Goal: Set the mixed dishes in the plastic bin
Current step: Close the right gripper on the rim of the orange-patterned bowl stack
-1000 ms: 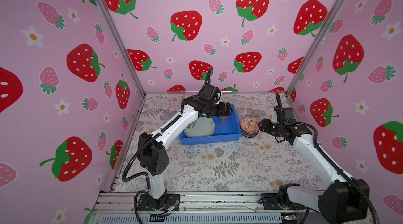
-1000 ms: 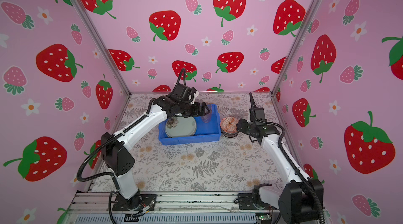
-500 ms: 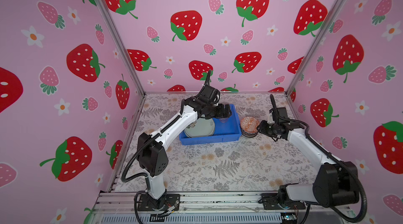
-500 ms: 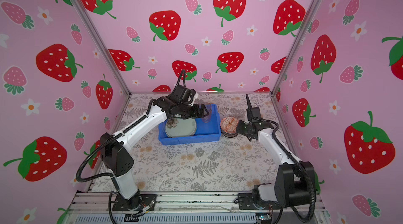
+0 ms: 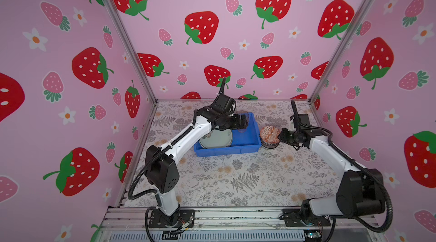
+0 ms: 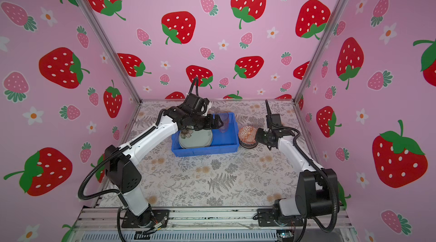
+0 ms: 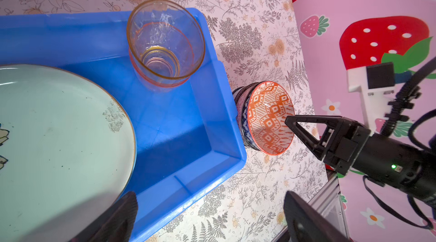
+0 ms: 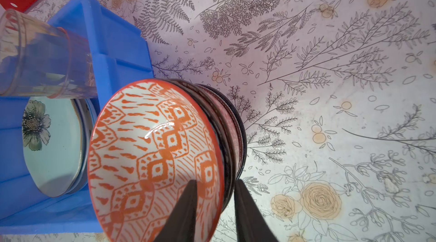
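One plastic bin (image 5: pixel 226 152): bright blue moulded tub, rectangular, rolled rim, low walls, smooth and slightly glossy, standing toward the back of the fern-and-rose printed tablecloth (image 5: pixel 236 177). Contents: one pale green plate (image 6: pixel 195 139), round, glazed, brown-edged, lightly speckled, a dark flower at one side, lying flat at the bin's left end. The right wrist view shows a further plate rim beneath it. One glass tumbler (image 7: pixel 165 42), clear with an amber-tinted rim and ringed base, upright in the bin's far right corner. Outside, close against the bin's right end wall: a stack of small bowls (image 5: pixel 269 145), dark-rimmed, with the orange-red bowl (image 8: pixel 153 158) uppermost, glossy white inside with orange diamonds and dashes. The left wrist view picks out a blue-white bowl (image 7: pixel 243 108) lower down. The left gripper (image 7: pixel 208 196): jaws wide apart, hovering over the bin just beside the tumbler. The right gripper (image 8: pixel 214 181): black tapered fingers straddling the stack's rims, one inside the orange-red bowl, one outside; whether they actually pinch, I cannot tell.
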